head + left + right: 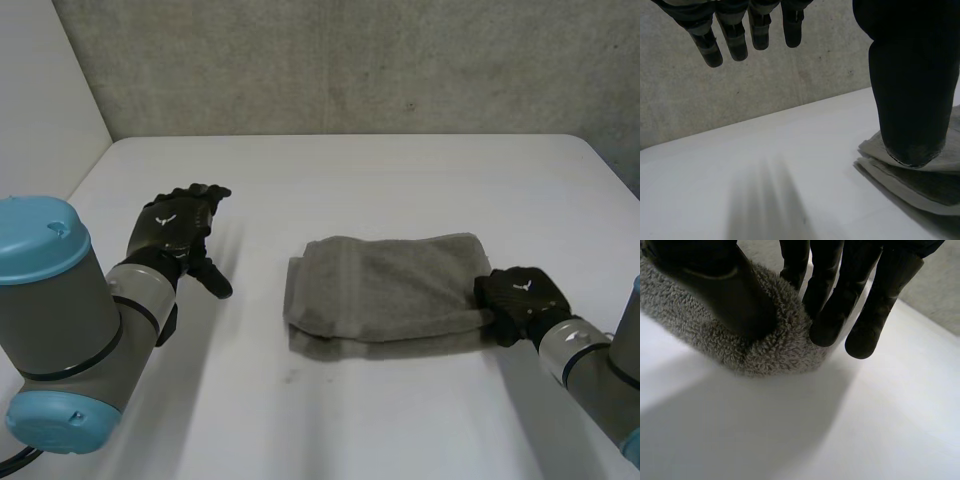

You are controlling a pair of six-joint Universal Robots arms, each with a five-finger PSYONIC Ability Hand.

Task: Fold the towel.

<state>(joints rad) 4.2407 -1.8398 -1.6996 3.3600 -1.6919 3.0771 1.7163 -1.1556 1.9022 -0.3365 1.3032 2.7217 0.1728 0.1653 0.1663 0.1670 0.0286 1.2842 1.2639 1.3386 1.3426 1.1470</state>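
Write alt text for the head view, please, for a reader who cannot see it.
A folded grey towel lies on the white table, its right end pinched by the robot's right hand. The left hand is open, apart from the towel, over the table's left side.

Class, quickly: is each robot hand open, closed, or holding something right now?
Left robot hand: open, fingers straight, holding nothing.
Right robot hand: closed on the grey towel, its edge pinched between thumb and fingers.
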